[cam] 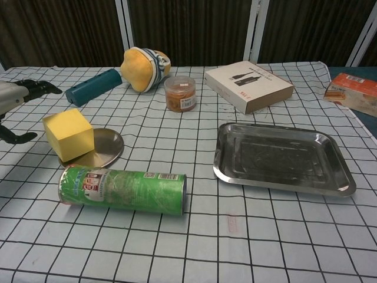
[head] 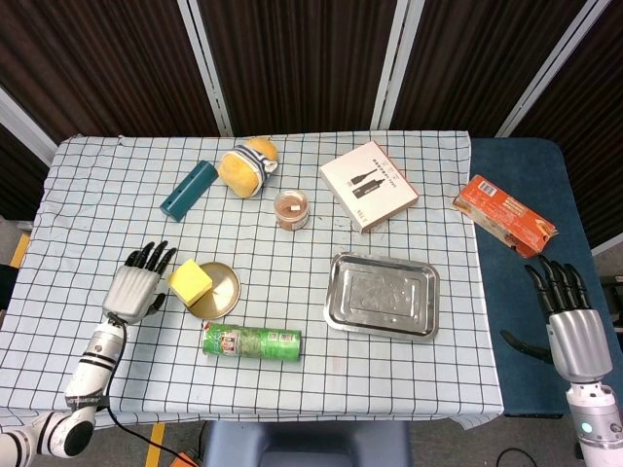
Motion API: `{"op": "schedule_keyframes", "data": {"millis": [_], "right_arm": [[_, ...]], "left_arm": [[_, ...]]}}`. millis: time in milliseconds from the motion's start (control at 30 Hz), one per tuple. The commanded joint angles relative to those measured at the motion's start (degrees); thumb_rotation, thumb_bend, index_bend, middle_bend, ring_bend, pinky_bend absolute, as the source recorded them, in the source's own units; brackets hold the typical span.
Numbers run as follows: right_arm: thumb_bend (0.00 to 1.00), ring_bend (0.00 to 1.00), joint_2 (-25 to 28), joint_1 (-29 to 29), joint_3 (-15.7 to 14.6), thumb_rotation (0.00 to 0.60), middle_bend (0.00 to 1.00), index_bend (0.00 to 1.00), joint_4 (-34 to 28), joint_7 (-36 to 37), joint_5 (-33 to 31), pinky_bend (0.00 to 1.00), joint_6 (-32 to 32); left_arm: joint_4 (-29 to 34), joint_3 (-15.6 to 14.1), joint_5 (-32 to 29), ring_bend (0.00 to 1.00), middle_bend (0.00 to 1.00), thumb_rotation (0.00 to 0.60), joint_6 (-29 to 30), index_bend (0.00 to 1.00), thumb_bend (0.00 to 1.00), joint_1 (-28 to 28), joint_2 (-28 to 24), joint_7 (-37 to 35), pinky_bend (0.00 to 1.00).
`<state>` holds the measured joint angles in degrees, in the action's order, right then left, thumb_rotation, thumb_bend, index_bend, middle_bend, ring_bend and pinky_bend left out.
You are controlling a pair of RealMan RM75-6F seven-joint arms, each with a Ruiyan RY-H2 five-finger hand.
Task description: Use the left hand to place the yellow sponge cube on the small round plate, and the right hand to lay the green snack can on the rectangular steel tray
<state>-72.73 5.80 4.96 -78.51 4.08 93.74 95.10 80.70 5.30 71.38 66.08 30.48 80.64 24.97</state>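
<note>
Left hand (head: 131, 289) near the table's (head: 78, 195) left edge, fingers (head: 148, 257) spread and released, holding nothing; just beside the sponge (head: 190, 281) but apart from it. In the chest view only its fingertips and thumb show at the left border.

Sponge sits on the left rim of the plate (head: 222, 288), overhanging it toward the hand; it looks slightly tilted in the chest view. Plate lies in the front-left part of the table.

Can (head: 251, 341) lies on its side on the cloth, just in front of the plate, near the front edge, long axis running left to right. Not on the tray (head: 382, 295); the two are apart, tray further right and holding nothing.

Right hand (head: 572, 330) is off the table, past its right edge over the blue surface, fingers extended and apart, holding nothing. Not seen in the chest view.

Toward the back edge: teal tube (head: 188, 189), yellow plush (head: 247, 164), small jar (head: 291, 209), white box (head: 369, 185). Orange packet (head: 503, 215) lies on the blue surface beyond the right edge.
</note>
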Motion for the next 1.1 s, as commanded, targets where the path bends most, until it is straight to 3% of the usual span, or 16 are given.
{"op": "schedule_keyframes", "data": {"millis": [33, 200, 233, 300, 400, 667, 900, 1100], "right_arm": [[0.05, 0.00, 0.1, 0.0, -0.1, 0.600, 0.00, 0.06, 0.0, 0.0, 0.1, 0.00, -0.1], [0.05, 0.00, 0.2, 0.0, -0.3, 0.600, 0.00, 0.04, -0.1, -0.3, 0.2, 0.00, -0.3], [0.05, 0.00, 0.2, 0.0, -0.4, 0.600, 0.00, 0.03, 0.0, -0.6, 0.3, 0.03, -0.3], [0.05, 0.00, -0.8, 0.7, -0.5, 0.600, 0.00, 0.02, 1.4, -2.6, 1.5, 0.07, -0.4], [0.05, 0.03, -1.1, 2.2, -1.3, 0.600, 0.01, 0.03, 0.9, -2.7, 3.1, 0.11, -2.5], [0.05, 0.10, 0.6, 11.0, -2.4, 0.600, 0.07, 0.06, -7.5, -4.2, 4.0, 0.12, -18.0], [0.05, 0.12, -2.6, 19.2, 0.4, 0.600, 0.11, 0.12, -12.3, -7.0, 2.2, 0.12, -28.3], [0.05, 0.14, -5.0, 25.2, 2.7, 0.600, 0.14, 0.16, -15.9, -7.2, -3.5, 0.13, -37.8]], "left_arm": [[2.3, 0.2, 1.9, 0.00, 0.01, 0.600, 5.5, 0.03, 0.37, -2.8, -2.3, -0.7, 0.19], [2.4, -0.8, 4.5, 0.02, 0.06, 0.600, 9.7, 0.07, 0.37, -5.3, -3.5, -3.3, 0.19], [1.8, -1.6, 6.3, 0.03, 0.09, 0.600, 11.7, 0.09, 0.37, -6.6, -4.1, -4.8, 0.19], [-0.3, -5.9, 12.5, 0.06, 0.12, 0.600, 16.8, 0.12, 0.37, -10.3, -6.3, -7.8, 0.19], [-4.2, -7.7, 15.6, 0.08, 0.14, 0.600, 20.9, 0.15, 0.37, -13.2, -5.7, -10.2, 0.19], [-7.2, -7.6, 14.9, 0.09, 0.17, 0.600, 23.2, 0.19, 0.37, -17.3, -4.7, -14.2, 0.19], [-5.0, -6.0, 13.6, 0.09, 0.16, 0.600, 22.9, 0.19, 0.37, -18.4, -5.7, -12.4, 0.19], [-4.0, -5.3, 13.1, 0.09, 0.15, 0.600, 21.8, 0.19, 0.37, -18.8, -6.0, -12.1, 0.19]]}}
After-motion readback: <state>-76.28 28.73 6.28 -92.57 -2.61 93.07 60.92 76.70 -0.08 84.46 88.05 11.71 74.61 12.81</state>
